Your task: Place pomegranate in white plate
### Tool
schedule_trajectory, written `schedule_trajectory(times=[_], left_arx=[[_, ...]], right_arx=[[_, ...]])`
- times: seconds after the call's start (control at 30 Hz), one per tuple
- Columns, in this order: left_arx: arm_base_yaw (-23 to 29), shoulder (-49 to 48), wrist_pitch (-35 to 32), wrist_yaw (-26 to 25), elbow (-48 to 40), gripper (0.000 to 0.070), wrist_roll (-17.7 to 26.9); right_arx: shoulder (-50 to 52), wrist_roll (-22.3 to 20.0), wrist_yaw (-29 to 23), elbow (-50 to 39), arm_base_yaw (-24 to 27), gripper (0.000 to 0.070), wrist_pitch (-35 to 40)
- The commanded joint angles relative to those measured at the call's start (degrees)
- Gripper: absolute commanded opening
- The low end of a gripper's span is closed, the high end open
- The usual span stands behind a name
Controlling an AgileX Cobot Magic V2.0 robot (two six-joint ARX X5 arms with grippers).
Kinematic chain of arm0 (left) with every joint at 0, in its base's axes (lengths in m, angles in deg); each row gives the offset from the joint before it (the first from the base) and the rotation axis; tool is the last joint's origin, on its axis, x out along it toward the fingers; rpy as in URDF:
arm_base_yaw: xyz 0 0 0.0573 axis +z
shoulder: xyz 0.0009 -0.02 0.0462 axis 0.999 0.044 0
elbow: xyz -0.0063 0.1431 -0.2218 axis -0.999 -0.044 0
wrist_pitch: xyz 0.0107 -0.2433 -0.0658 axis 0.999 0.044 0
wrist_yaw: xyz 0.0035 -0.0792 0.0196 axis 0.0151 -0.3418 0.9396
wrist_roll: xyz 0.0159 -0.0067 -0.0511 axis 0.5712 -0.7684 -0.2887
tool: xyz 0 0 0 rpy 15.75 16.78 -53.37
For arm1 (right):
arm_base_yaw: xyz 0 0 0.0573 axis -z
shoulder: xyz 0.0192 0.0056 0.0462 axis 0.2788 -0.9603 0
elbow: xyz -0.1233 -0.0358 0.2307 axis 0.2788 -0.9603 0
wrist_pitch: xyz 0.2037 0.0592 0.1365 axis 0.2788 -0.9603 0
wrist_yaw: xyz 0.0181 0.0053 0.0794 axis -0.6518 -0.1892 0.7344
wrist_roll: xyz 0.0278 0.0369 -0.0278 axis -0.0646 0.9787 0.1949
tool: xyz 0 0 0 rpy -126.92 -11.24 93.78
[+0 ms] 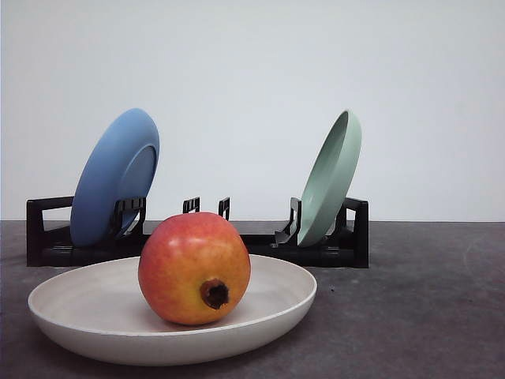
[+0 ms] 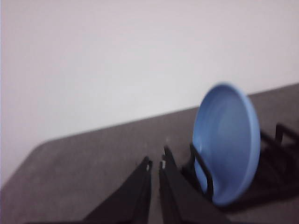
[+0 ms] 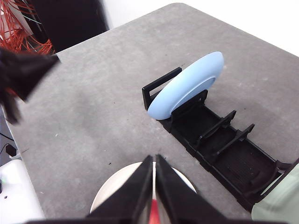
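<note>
The pomegranate (image 1: 194, 268), red with yellow-orange patches and a brown crown facing the camera, rests inside the white plate (image 1: 79, 304) at the table's front left. In the right wrist view my right gripper (image 3: 153, 159) hangs above the white plate (image 3: 112, 191), its fingers shut together on nothing. A red sliver of the pomegranate (image 3: 154, 213) shows below them. My left gripper (image 2: 155, 163) is shut and empty over the table, well away from the blue plate (image 2: 226, 140).
A black dish rack (image 1: 347, 249) stands behind the white plate, holding a blue plate (image 1: 114, 178) on its left and a pale green plate (image 1: 331, 178) on its right. A blurred black shape (image 3: 23, 74) and orange cables (image 3: 23, 23) lie off the table's edge.
</note>
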Motion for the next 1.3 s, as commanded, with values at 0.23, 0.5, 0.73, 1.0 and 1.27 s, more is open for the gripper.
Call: schedule_trajectory(times=[0.23,0.5,0.73,1.0,1.27], left_arx=[[1.97,-4.37,-0.44,-0.11,-8.1,0.0011,-1.29],[2.73,-6.6,1.95,-0.11,-11.78,0.0011,-2.06],[2.73,-6.6,5.59,0.03,-12.63,0.0011,-2.01],[2.7,-6.6,5.49,0.11,-12.63,0.0011,-2.13],[2.7,-6.6,5.49,0.11,-12.63,0.0011,-2.13]], right_arx=[[-0.37,-0.22,-0.04,0.74,-0.61,0.0,0.65],[-0.37,-0.22,-0.04,0.74,-0.61,0.0,0.65],[-0.37,-0.22,-0.04,0.74,-0.61,0.0,0.65],[-0.37,-0.22,-0.04,0.74,-0.61,0.0,0.65],[-0.37,-0.22,-0.04,0.74,-0.61,0.0,0.65]])
